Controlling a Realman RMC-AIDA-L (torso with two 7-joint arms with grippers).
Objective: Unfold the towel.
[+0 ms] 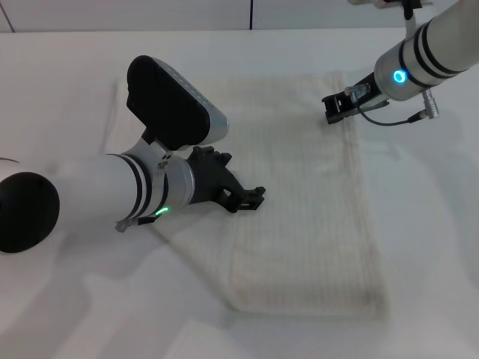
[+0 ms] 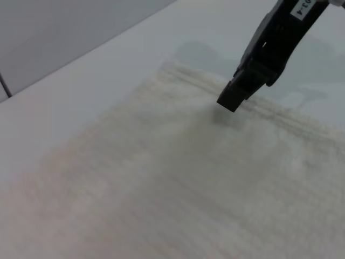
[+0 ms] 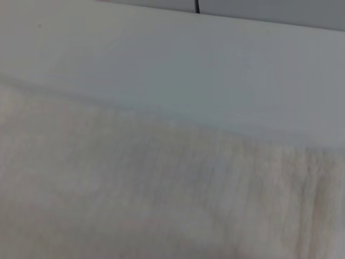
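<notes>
head view, left fingers (image 1: pixel 247 196) apart over towel (image 1: pixel 314 224), right fingers (image 1: pixel 338 107) at its right edge

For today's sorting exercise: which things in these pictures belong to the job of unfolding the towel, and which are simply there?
Belongs to the job:
- towel, lying folded
- right claw, at the towel's right edge
- left claw, over the towel's left part

Simply there:
- white table

Towel (image 1: pixel 299 217): cream-white w/ faint ribbed stripes. Table (image 1: pixel 67 75): white. Grippers black; arms white w/ black bands.
</notes>
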